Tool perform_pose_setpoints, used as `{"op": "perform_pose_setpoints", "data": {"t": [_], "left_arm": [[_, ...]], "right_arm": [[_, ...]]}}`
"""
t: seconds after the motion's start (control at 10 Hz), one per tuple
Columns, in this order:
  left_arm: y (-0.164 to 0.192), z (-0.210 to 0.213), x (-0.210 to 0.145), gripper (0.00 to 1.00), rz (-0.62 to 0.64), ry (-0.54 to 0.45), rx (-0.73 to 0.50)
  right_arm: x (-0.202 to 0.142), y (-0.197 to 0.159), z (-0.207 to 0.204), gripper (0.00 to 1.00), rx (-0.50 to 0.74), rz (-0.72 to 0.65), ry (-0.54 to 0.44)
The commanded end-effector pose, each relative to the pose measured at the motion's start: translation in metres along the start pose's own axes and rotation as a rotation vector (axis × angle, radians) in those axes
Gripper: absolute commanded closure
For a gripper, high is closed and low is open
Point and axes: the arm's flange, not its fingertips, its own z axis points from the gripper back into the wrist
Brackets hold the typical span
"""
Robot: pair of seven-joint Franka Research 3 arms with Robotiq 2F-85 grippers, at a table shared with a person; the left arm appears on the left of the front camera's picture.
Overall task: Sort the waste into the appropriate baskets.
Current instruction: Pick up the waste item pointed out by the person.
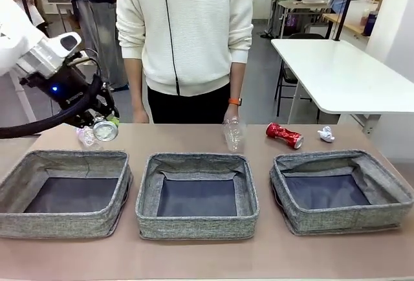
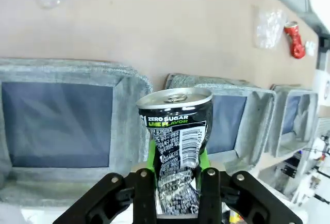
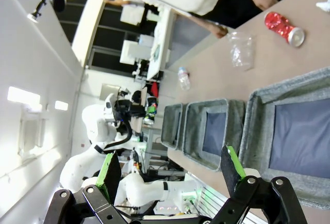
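Left gripper (image 1: 97, 120) clamped on dark drink can (image 2: 175, 126), at left-middle of the front frame, just above the far rim of the left basket (image 1: 65, 221). Can's long axis runs along the fingers, with its silver top pointing away from the wrist. Lower body dented, base hidden between the pads. Right gripper (image 3: 171, 164) spread wide, holding nothing. Tan table (image 1: 194, 258), white table (image 1: 343, 74) upper right, person (image 1: 187, 28) top centre. Clear bottle (image 1: 86, 138) is half hidden behind the left gripper.
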Motion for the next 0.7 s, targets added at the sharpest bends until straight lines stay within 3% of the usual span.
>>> {"op": "perform_pose_setpoints", "data": {"t": [0.0,0.2,0.3,0.4,0.5,0.6], "left_arm": [[-0.014,-0.016,0.043,1.0,0.032,-0.036,0.003],[-0.014,-0.016,0.043,1.0,0.032,-0.036,0.003],[-0.005,-0.01,0.026,0.68,0.013,-0.021,0.001],[-0.036,-0.006,0.016,0.68,0.026,-0.012,0.081],[-0.085,0.025,0.01,0.68,-0.003,-0.02,0.015],[-0.136,0.057,0.003,0.68,-0.045,-0.008,0.057]], "right_arm": [[0.003,0.001,-0.002,0.0,0.022,0.026,-0.015],[0.003,0.001,-0.002,0.0,0.022,0.026,-0.015],[0.003,0.001,-0.002,0.0,0.022,0.026,-0.015],[0.003,0.001,-0.002,0.0,0.022,0.026,-0.015],[0.003,0.001,-0.002,0.0,0.022,0.026,-0.015],[0.003,0.001,-0.002,0.0,0.022,0.026,-0.015]]}}
